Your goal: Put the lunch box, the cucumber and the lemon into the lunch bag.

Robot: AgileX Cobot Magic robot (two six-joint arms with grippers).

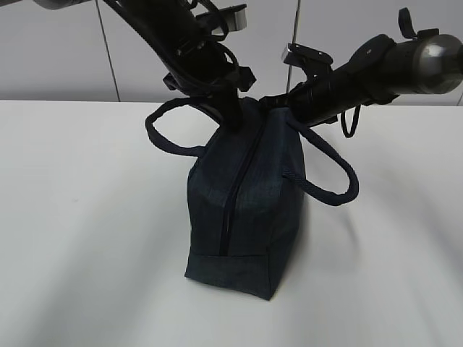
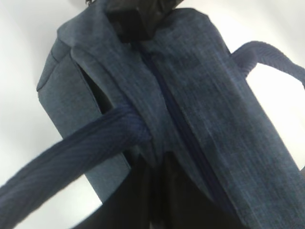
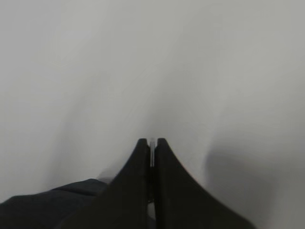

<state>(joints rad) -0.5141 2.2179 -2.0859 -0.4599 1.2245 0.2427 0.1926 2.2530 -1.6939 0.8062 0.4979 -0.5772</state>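
The navy lunch bag [image 1: 246,210] stands upright on the white table [image 1: 87,238]. Its black zipper [image 1: 231,195] looks shut along the top and down the near end. My left gripper [image 1: 233,119] comes down onto the far end of the top. In the left wrist view it [image 2: 157,191] is shut, pinching a fold of the lunch bag [image 2: 205,95] beside the zipper [image 2: 162,90]. My right gripper [image 1: 278,103] reaches behind the far end. It [image 3: 152,143] is shut on a thin silver sliver, apparently the ring pull [image 3: 152,153]. Lunch box, cucumber and lemon are out of view.
Two loop handles [image 1: 163,126] [image 1: 334,181] hang out to either side of the bag. One handle [image 2: 52,167] crosses close to the left wrist camera. A black gripper part [image 2: 136,24] sits at the zipper's far end there. A pale wall [image 1: 58,50] stands behind the table.
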